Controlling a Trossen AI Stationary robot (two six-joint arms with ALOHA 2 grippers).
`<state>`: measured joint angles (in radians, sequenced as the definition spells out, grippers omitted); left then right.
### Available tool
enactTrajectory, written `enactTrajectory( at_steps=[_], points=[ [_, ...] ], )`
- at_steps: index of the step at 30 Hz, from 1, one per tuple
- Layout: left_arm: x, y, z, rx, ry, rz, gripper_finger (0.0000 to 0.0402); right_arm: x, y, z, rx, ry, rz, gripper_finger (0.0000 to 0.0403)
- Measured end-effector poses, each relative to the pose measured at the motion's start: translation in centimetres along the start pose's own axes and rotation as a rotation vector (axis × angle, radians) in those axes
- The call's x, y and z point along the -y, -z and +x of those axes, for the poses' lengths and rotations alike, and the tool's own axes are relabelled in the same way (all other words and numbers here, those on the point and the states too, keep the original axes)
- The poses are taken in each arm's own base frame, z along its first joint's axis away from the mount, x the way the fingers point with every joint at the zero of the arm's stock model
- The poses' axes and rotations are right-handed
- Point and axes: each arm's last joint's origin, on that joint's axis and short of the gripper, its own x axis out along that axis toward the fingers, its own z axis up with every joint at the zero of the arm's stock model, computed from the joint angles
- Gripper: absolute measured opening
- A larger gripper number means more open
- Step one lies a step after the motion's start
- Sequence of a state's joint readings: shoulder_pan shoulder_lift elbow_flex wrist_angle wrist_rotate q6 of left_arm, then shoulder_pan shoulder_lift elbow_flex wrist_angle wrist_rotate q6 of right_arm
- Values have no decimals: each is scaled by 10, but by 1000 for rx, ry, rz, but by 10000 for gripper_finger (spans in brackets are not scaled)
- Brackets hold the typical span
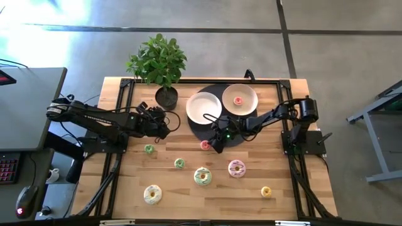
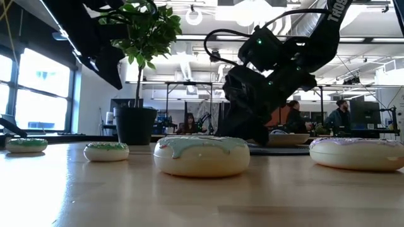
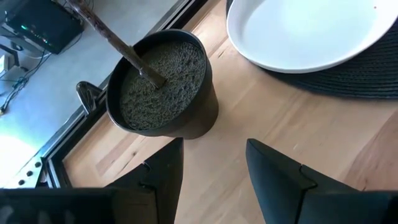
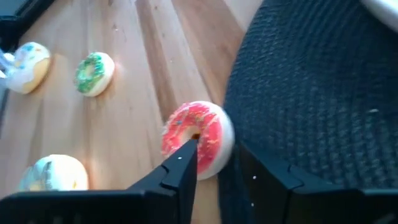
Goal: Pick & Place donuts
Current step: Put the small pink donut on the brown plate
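Note:
A tiny pink-red donut lies flat on the wood at the edge of the black mat; in the high view this donut sits just left of my right gripper. My right gripper is open, with one finger at the donut's hole and the other beyond its rim. Another pink donut lies on the right plate; the left plate is bare. My left gripper hangs open beside the plant pot, touching nothing. My right gripper comes slanting down from the table's right. One fingertip lies at the donut's hole, in front of its frosted face. The other finger stands outside the rim over the mat's edge; I cannot tell whether it touches. The donut's underside rests on the wood.
Loose donuts lie on the near half of the table: two tiny green ones, a green-cream one, a larger pink one, a pale yellow one and a tiny orange-yellow one. The potted plant stands at the far left.

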<state>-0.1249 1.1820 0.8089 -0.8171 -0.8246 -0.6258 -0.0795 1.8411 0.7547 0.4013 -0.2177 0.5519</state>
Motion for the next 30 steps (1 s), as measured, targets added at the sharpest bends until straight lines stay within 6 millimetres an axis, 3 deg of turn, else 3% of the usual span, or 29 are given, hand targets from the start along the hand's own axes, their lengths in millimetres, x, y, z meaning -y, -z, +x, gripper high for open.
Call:
enactTrajectory(
  at_steps=[5,16,24,30],
  points=[
    [0,0,0,0,0,0,170,1,0,0,22,37,-12,122],
    [0,0,0,0,0,0,170,-11,5,2,8,-4,-49,44],
    [0,0,0,4,-4,-1,170,-19,11,4,60,89,-91,7],
    [0,0,0,5,-6,-1,170,-22,6,1,74,47,-100,2]
  ],
)
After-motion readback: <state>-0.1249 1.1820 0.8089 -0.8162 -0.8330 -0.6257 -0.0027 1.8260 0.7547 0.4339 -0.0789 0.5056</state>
